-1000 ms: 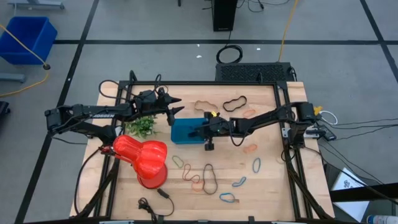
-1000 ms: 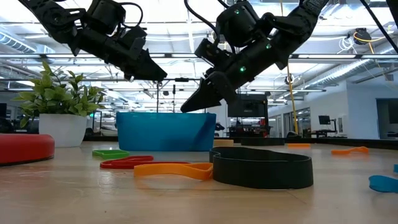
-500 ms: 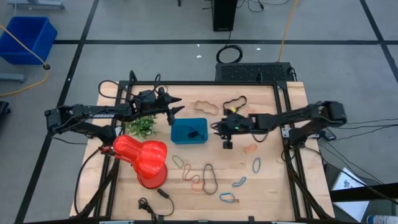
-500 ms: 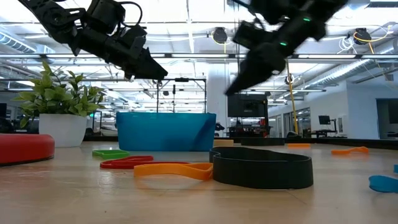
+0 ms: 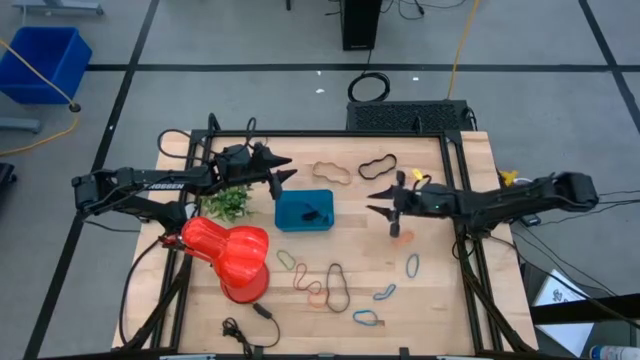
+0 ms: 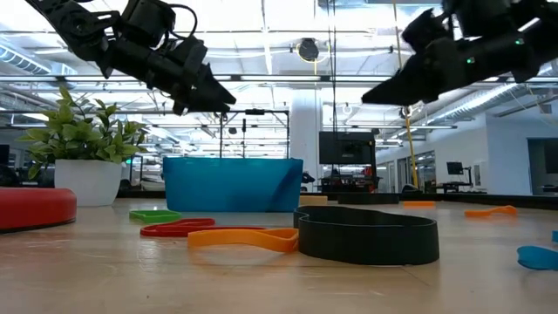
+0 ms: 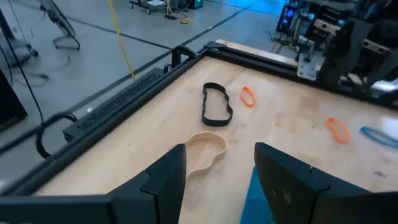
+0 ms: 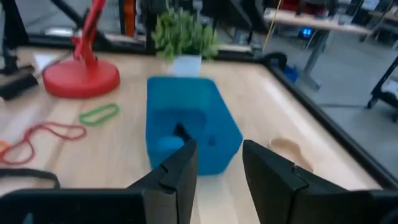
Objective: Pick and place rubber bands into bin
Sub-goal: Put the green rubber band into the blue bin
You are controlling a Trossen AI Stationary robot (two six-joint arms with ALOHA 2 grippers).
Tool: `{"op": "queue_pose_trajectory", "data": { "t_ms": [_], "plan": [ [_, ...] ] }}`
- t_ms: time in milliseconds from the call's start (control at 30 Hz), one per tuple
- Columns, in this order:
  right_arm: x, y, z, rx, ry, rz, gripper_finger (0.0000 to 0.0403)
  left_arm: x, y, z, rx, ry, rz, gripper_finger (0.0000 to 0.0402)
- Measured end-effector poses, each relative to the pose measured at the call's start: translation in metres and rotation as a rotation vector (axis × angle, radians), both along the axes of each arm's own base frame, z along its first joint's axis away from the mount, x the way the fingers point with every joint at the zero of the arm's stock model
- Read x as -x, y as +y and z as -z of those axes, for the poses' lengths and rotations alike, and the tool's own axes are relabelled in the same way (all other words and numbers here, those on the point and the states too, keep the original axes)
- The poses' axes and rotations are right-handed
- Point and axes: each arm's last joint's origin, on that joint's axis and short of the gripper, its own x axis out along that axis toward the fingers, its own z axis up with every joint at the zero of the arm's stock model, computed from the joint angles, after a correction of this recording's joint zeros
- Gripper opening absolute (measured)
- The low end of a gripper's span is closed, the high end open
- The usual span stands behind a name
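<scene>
Right tool [image 5: 385, 198] withdrawn from bin [image 5: 303, 210], open, empty.

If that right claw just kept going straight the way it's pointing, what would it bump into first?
Probably the bin. The right gripper, open and empty, points across the table at it, with bare wood between. Its height above the table is unclear, so it might pass over the rim.

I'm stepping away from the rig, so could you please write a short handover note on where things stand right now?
Right end effector: open, empty, in the air to the right of the bin.
Left end effector: open, empty, raised behind the bin's left end.
Done: at least one black band lies in the bin.
Left: many rubber bands on the table, mostly in front of the bin, some behind and right of it.
</scene>
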Motion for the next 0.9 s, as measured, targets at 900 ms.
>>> {"op": "queue_pose_trajectory", "data": {
  "t_ms": [900],
  "plan": [
    [0.007, 0.0, -0.001, 0.013, -0.017, -0.003, 0.0122, -0.008, -0.027, -0.006, 0.006, -0.088, 0.527, 0.0195]
  ]
}}
